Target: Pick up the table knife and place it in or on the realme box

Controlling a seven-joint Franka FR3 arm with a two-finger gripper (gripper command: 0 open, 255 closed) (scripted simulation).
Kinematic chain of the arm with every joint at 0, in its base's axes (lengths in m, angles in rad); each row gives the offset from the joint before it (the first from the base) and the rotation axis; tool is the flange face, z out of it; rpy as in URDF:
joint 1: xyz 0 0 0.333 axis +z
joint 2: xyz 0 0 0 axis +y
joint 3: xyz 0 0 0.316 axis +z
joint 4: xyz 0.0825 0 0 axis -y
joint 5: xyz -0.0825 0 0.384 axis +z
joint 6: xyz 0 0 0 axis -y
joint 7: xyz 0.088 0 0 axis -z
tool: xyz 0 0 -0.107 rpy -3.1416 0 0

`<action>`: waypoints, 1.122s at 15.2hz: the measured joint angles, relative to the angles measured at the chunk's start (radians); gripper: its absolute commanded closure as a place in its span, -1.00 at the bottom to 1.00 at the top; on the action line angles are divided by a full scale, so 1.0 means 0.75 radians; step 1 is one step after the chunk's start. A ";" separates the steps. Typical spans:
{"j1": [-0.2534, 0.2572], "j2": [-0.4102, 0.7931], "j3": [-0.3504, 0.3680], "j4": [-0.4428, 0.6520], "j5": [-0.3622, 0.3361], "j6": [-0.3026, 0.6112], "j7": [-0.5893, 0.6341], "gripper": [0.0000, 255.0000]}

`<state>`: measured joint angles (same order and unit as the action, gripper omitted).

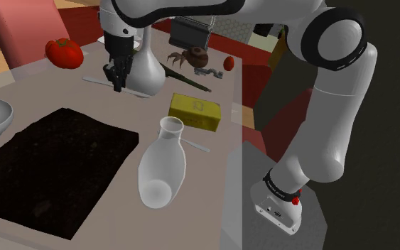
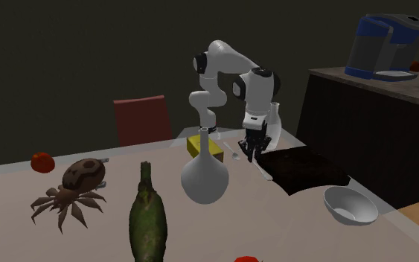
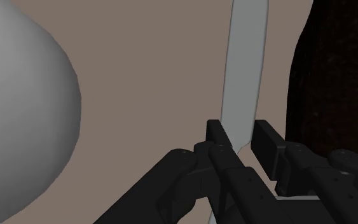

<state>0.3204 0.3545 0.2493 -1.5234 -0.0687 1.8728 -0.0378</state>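
Fingers (image 3: pixel 219 137) clamped on table knife (image 3: pixel 244 76) blade; knife flat on table (image 3: pixel 152 76), narrow lane between round flask (image 3: pixel 18 102) and black mat (image 3: pixel 336 76) edge. Yellow realme box (image 1: pixel 195 111) at 4 o'clock, shoulder view.

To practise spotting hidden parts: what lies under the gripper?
A pale table knife lies on the table, clasped between the black fingers. Its stretch beneath the gripper is covered, so that end cannot be seen.
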 measured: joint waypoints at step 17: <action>-0.165 -0.529 -0.078 -0.559 0.132 0.039 -0.262 1.00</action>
<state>0.1963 -0.0423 0.1911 -1.9425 0.0300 1.9024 -0.2345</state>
